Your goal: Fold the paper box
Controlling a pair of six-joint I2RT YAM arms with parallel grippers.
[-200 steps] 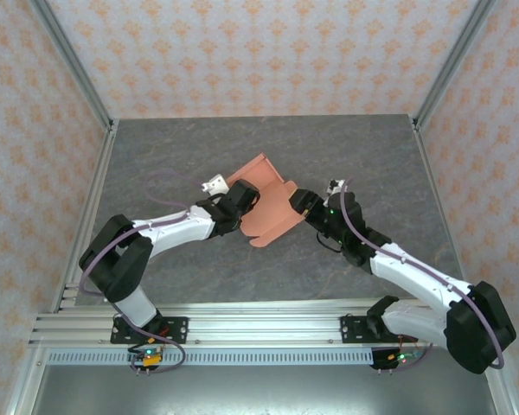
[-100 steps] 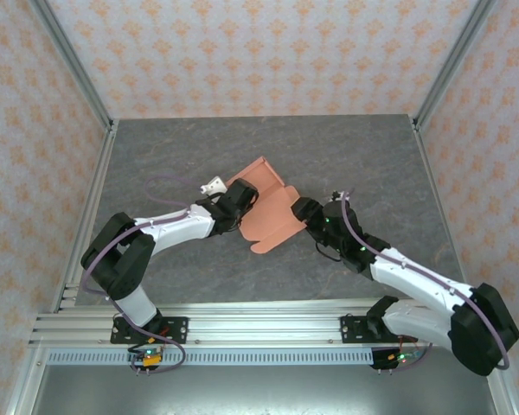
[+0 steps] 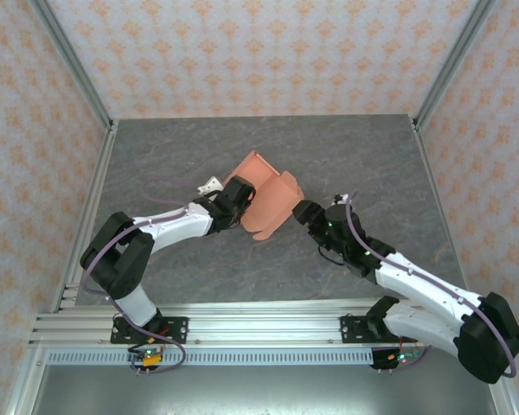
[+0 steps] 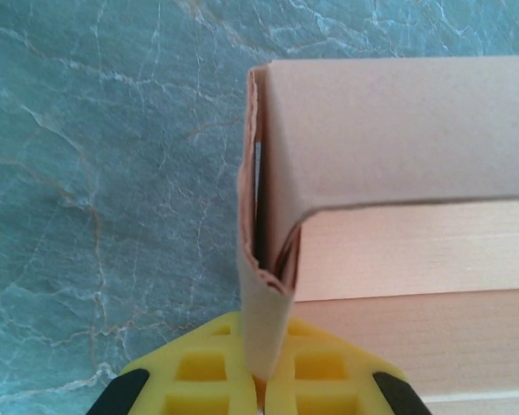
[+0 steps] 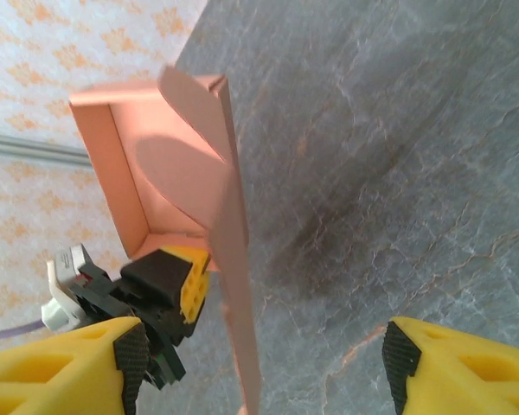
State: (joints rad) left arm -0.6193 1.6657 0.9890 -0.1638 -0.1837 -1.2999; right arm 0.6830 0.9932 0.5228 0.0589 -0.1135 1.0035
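Grey marbled surface [image 3: 346, 156], mid-frame: left gripper [image 4: 261, 380] clamps paper box [image 3: 268, 199] wall, box part-folded & tilted; right gripper [image 3: 304, 211] spread wide, just beside lower-right flap.

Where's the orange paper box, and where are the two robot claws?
paper box [image 3: 268, 206], top view, its middle panel.
left gripper [image 4: 264, 385], left wrist view, between the fingertips pinching the box wall.
right gripper [image 3: 303, 211], top view, between its open fingertips.

a robotics lab test cell: a grey marbled tabletop [image 3: 346, 156] boxed in by aluminium extrusion posts [image 3: 73, 60] and orange-patterned wall panels [image 3: 259, 52], with a slotted metal rail [image 3: 259, 322] carrying two arm bases [image 3: 147, 328].
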